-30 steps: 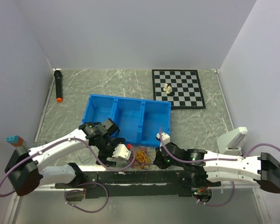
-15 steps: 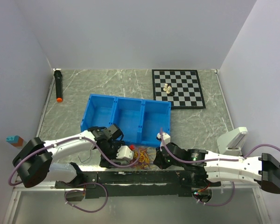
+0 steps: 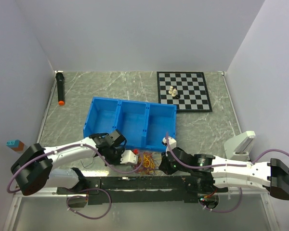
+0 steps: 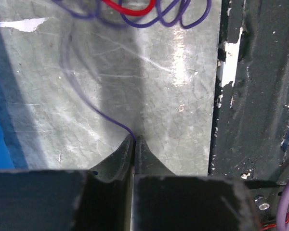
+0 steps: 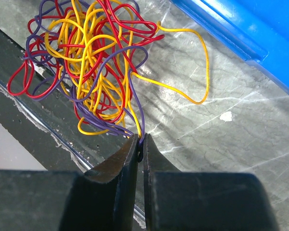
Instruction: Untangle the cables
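The cables (image 5: 86,62) are thin red, yellow and purple wires in one loose tangle (image 3: 147,161) on the marble table, just behind the black front rail. My right gripper (image 5: 140,140) is shut on purple strands at the tangle's near edge; in the top view it (image 3: 162,163) sits at the tangle's right side. My left gripper (image 4: 135,138) is shut on a single purple wire (image 4: 106,117) that trails up to the tangle's loops at the top of the left wrist view. In the top view the left gripper (image 3: 133,158) is at the tangle's left side.
A blue three-compartment bin (image 3: 130,103) stands right behind the tangle. A chessboard (image 3: 197,96) with pale pieces lies at the back right, a black marker (image 3: 60,88) at the back left. The black rail (image 3: 144,183) runs along the front edge. A white fixture (image 3: 241,143) stands at the right.
My left gripper has dropped toward the table beside the tangle and gone from open to shut on a purple wire. The right gripper has kept its grip and place.
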### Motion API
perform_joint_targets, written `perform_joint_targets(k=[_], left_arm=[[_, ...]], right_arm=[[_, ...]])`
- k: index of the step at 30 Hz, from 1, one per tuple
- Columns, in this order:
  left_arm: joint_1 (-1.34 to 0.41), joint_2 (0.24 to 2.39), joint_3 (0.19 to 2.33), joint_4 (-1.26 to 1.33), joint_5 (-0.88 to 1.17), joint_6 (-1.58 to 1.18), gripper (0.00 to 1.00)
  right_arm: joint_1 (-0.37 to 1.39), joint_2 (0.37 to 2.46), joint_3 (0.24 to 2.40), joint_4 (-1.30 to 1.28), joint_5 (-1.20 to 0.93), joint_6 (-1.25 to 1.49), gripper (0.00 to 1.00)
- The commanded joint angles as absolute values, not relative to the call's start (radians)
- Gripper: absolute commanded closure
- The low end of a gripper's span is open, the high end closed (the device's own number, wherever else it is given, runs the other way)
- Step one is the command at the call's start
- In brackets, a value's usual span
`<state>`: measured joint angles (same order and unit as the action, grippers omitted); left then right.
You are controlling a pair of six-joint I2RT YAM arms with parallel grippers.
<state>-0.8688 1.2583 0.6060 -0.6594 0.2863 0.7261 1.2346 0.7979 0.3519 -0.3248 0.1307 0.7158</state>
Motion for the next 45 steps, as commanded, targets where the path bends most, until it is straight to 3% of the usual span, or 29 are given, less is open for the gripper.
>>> perform_joint_targets(k=[1,6,12,15,19,24,27,32,45], left_arm=[[-0.897,1.256,0.609,-0.673,0.278,0.713,0.99],[-0.9,1.247,0.745,-0.788,0.236,0.677,0.99],[-0.89,1.281,1.223,-1.118,0.106,0.638,0.99],[-0.881,1.266,1.428,-1.155,-0.055,0.571,0.99],[-0.877,1.168,1.557,-0.895,-0.413,0.515,0.99],[-0.877,0.993,1.477,-0.351,-0.613,0.832,0.99],[-0.876,0.96,1.439,-0.1,-0.62,0.995,0.99],[-0.855,0.98,1.431,0.055,-0.565,1.083,0.87],[-0.73,1.057,1.404,0.215,-0.48,1.009,0.89]], right_arm=[[1.243,0.799,0.357,-0.313,0.138,0.713,0.88],[1.243,0.795,0.354,-0.31,0.138,0.71,0.88],[1.244,0.813,0.359,-0.299,0.126,0.7,0.89],[1.244,0.805,0.357,-0.301,0.124,0.703,0.89],[1.244,0.801,0.351,-0.293,0.117,0.699,0.89],[1.246,0.824,0.357,-0.284,0.103,0.69,0.9],[1.253,0.833,0.36,-0.282,0.107,0.69,0.91],[1.269,0.827,0.365,-0.293,0.126,0.698,0.91],[1.301,0.812,0.362,-0.299,0.158,0.71,0.91]])
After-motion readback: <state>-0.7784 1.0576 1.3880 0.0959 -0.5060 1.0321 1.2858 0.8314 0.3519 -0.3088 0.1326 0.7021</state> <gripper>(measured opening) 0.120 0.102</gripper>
